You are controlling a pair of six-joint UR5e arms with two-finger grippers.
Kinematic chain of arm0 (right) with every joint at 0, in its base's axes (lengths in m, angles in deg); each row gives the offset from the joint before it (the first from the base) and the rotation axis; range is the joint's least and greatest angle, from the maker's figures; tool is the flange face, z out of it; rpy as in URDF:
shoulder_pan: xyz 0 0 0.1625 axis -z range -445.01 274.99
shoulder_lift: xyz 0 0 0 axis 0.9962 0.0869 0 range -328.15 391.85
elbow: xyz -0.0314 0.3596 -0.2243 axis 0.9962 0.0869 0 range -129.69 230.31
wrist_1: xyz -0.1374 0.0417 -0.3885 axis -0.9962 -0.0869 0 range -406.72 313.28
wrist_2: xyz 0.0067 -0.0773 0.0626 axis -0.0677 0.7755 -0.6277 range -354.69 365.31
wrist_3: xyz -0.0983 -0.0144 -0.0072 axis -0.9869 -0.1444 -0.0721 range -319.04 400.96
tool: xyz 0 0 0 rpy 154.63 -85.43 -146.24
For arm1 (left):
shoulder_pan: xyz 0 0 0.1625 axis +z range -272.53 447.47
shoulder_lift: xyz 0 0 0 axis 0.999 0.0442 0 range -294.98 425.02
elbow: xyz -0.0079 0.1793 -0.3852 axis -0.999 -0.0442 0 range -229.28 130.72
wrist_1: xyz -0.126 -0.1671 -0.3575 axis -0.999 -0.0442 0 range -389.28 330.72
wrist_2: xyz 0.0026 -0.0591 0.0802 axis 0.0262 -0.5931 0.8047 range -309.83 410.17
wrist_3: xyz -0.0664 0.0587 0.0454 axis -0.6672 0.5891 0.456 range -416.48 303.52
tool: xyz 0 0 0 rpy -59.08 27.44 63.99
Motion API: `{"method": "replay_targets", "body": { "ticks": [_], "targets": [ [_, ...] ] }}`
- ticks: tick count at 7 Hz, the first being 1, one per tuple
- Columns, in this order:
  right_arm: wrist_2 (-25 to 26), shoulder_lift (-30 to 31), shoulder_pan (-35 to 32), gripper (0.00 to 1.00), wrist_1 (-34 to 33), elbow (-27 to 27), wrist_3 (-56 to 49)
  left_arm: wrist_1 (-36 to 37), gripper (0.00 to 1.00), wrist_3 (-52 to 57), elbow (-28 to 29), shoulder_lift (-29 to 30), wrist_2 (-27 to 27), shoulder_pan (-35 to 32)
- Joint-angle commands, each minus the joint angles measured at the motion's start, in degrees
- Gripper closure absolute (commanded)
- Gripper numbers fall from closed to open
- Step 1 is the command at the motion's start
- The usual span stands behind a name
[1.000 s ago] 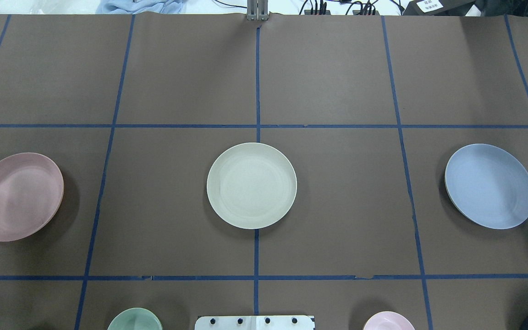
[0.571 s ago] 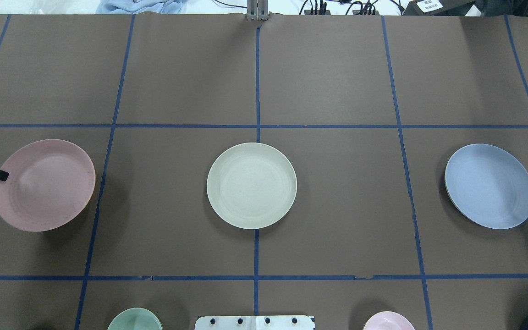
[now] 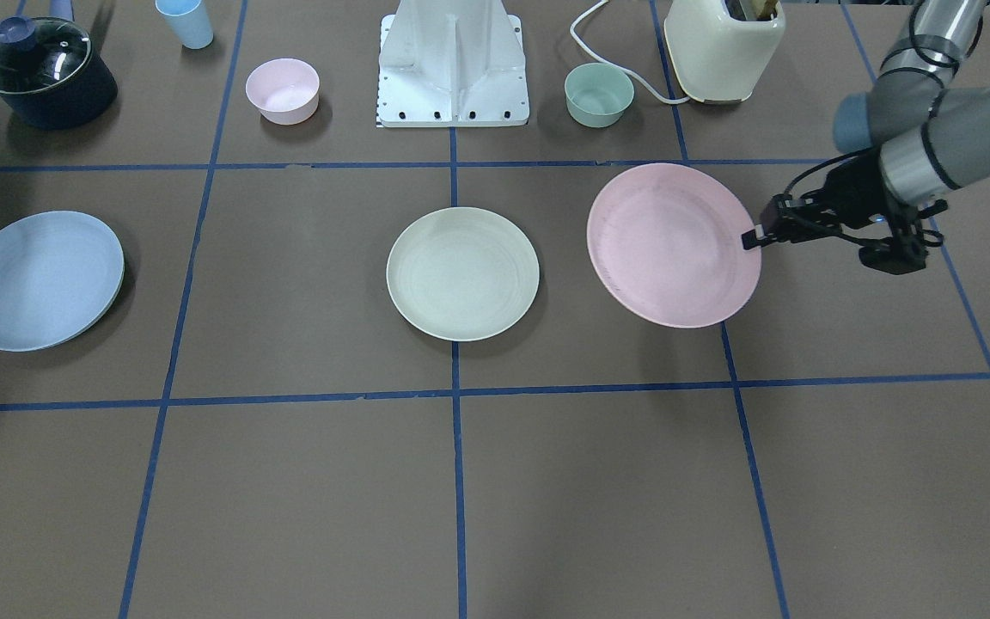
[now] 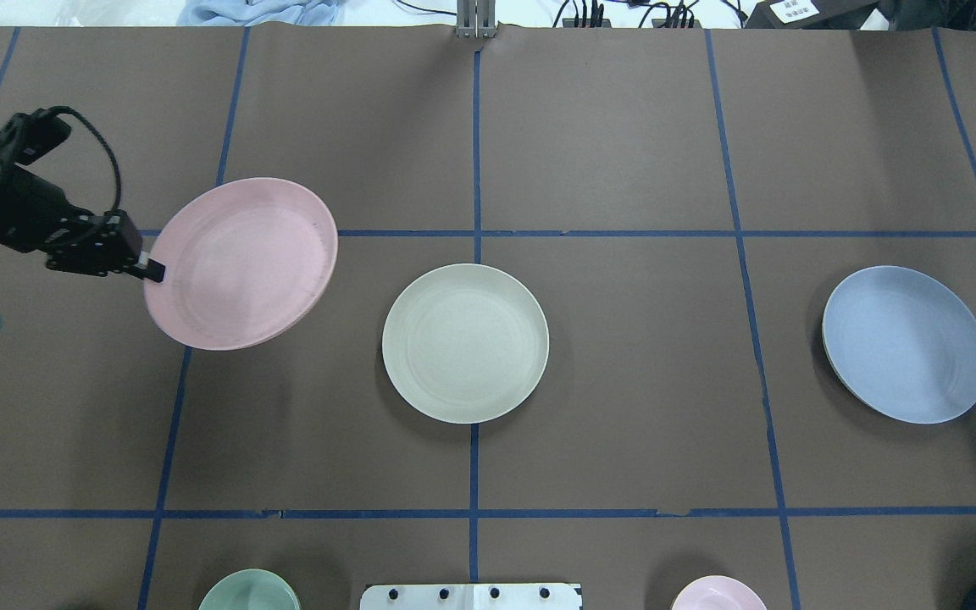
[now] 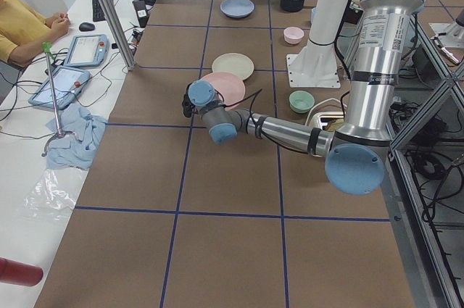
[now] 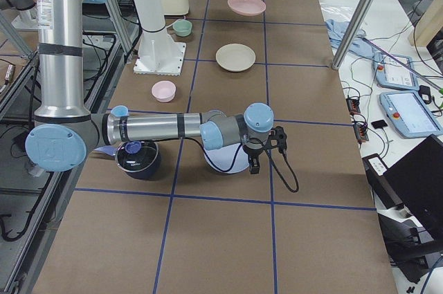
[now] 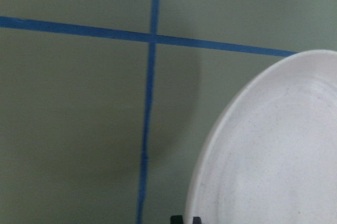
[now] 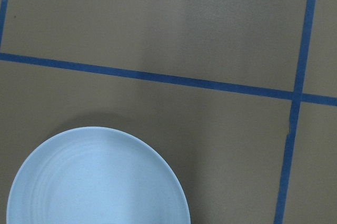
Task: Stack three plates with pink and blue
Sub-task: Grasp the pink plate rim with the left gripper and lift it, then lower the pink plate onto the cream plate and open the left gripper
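Front view: my left gripper (image 3: 753,236) is pinched on the rim of the pink plate (image 3: 674,245), which is lifted off the table (image 3: 289,481) just beside the cream plate (image 3: 462,273). The blue plate (image 3: 38,279) lies well apart on the other side. Overhead, the pink plate is tilted, casting a shadow below. From the right end, my right gripper (image 6: 253,162) hangs by the blue plate's rim; I cannot tell whether it is wide or narrow. Right wrist: the blue plate lies flat.
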Motion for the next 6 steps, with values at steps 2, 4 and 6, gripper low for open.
{"method": "replay_targets", "body": {
  "ticks": [2,4,6],
  "targets": [
    [0.03,-0.57,0.33,0.00,0.08,1.12,0.00,1.63,1.00,-16.37,2.57,13.72,14.31,14.74],
    [0.03,-0.57,0.34,0.00,0.08,1.39,0.00,2.08,1.00,-16.31,4.96,14.99,20.53,19.39],
    [0.03,-0.57,0.34,0.00,0.08,1.30,0.00,2.08,1.00,-16.31,4.97,14.46,21.98,20.83]
  ]
}}
